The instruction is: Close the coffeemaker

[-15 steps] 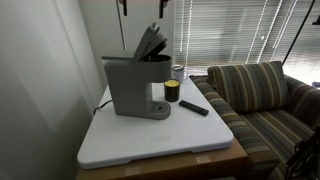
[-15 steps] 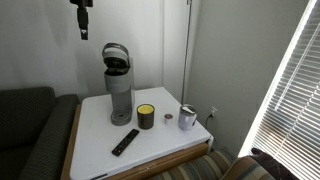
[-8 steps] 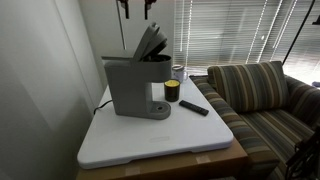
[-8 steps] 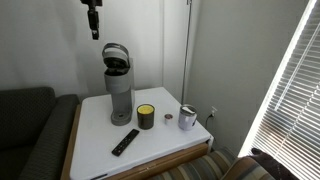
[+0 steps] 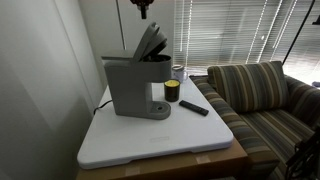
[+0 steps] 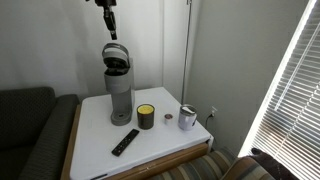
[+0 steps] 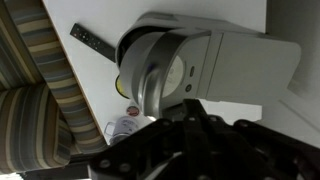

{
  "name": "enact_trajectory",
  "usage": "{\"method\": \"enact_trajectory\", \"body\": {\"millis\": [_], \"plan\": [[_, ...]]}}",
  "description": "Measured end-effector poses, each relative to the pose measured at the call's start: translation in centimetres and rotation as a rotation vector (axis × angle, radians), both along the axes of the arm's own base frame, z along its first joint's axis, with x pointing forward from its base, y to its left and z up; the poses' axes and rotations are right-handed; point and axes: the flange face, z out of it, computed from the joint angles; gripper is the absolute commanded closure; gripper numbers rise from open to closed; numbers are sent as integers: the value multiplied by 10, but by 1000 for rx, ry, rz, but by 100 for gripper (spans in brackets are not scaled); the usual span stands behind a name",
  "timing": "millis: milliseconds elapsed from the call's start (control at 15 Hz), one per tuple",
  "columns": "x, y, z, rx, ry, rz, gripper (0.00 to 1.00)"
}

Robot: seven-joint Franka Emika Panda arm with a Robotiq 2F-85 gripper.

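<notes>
The grey coffeemaker (image 5: pixel 133 86) (image 6: pixel 120 90) stands on the white table with its hinged lid (image 5: pixel 150 42) (image 6: pixel 117 56) tilted up and open. My gripper (image 5: pixel 142 9) (image 6: pixel 111 26) hangs in the air just above the raised lid, apart from it in both exterior views. The wrist view looks down on the coffeemaker (image 7: pixel 205 62), with the lid's round top (image 7: pixel 158 72) facing up. The gripper (image 7: pixel 193 106) shows dark along the bottom edge there. Its fingers are shut together with nothing between them.
A yellow-and-black cup (image 5: pixel 172 91) (image 6: pixel 146 117), a black remote (image 5: pixel 194 107) (image 6: pixel 125 142) and a whitish mug (image 5: pixel 178 72) (image 6: pixel 187 118) sit on the table (image 5: pixel 150 140). A striped sofa (image 5: pixel 262 92) stands beside it. A wall is close behind the machine.
The gripper has closed from open to shut. It has moved across to a spot right above the raised lid. The coffeemaker's lid has not moved.
</notes>
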Motion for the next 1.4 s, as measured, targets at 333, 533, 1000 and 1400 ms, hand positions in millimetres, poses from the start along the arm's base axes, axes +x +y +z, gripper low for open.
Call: {"method": "enact_trajectory", "body": {"millis": [333, 533, 1000, 1400], "plan": [[-1, -12, -15, -201, 47, -34, 100], [-7, -9, -13, -242, 86, -39, 100], [-10, -1, 10, -227, 64, -40, 100], [-9, 7, 5, -136, 85, -36, 100]]}}
